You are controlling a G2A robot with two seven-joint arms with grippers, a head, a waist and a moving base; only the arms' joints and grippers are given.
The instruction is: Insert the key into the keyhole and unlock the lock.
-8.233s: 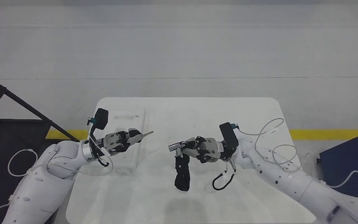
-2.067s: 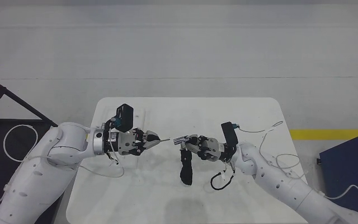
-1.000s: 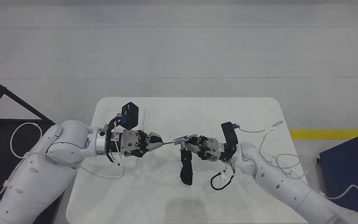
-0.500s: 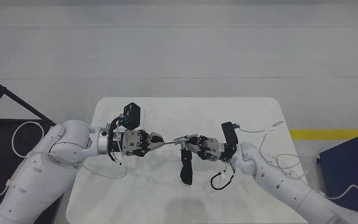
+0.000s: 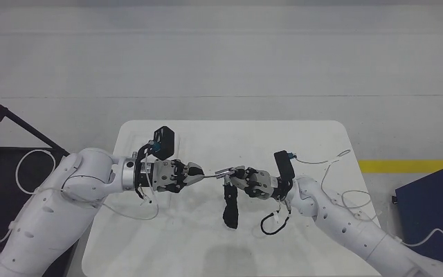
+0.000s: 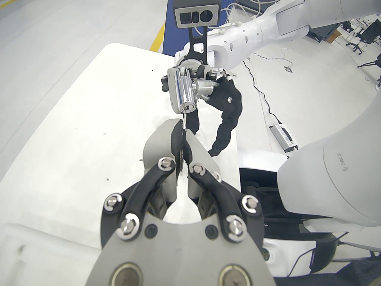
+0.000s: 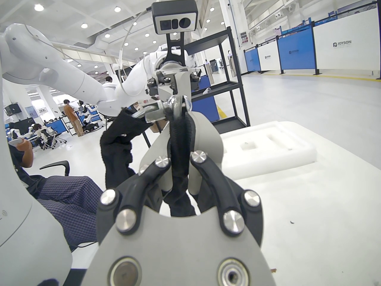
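1. one white surface (image 5: 277,145) lies under both arms. the work hangs in the air above its middle, so nothing braces the parts.
2. the right claw (image 5: 237,177) is closed on the lock (image 6: 184,89), gripping it where a black fabric strap (image 6: 226,111) is attached. the strap dangles toward the surface. this arm should act as a rigid anchor.
3. the left claw (image 6: 182,128) is pinched nearly shut on the head of the key (image 6: 184,119), with the blade pointing past its tips at the lock.
4. the lock's silver barrel has its end face turned toward the left claw, roughly in line with the blade.
5. the key's tip sits at the mouth of the keyhole (image 6: 187,107). how deep it has entered cannot be told.
6. the push likely needs to be slow and straight along the barrel's axis, with the blade flat to the slot.
7. if it binds, backing off and realigning seems safer than forcing, since the thin head could pivot in the pinch.
8. the twist should come only once the key is fully seated, about the blade's own line. the lock may then turn in the right claw's grip.
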